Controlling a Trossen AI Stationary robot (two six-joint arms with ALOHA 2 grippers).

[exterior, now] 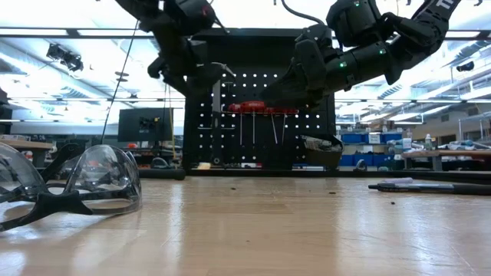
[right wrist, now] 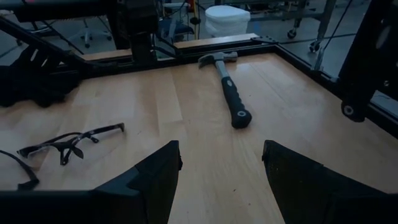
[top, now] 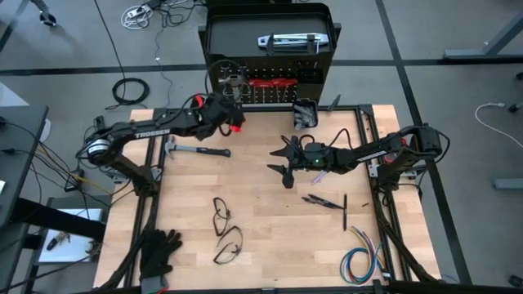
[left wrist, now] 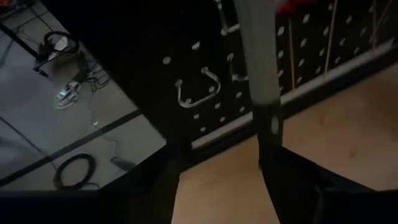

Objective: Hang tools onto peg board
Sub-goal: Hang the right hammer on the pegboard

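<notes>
**Left claw at the peg board, hammer on the table**

Your peg board [top: 270, 37] stood at the table's far edge. Your left gripper [top: 231, 104] hung open against it, a grey-shafted tool [left wrist: 258, 56] hanging just beyond its fingers. Your right gripper [top: 286, 157] waited open, the hammer [right wrist: 227, 84] lying ahead.

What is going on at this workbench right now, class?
One of two robot arms is hanging tools on an upright black peg board at the table's far edge. The left gripper is up against the board's left part, beside a grey-shafted tool that hangs next to silver hooks. The right gripper hovers open over mid-table, holding nothing. A hammer still lies on the table.
</notes>
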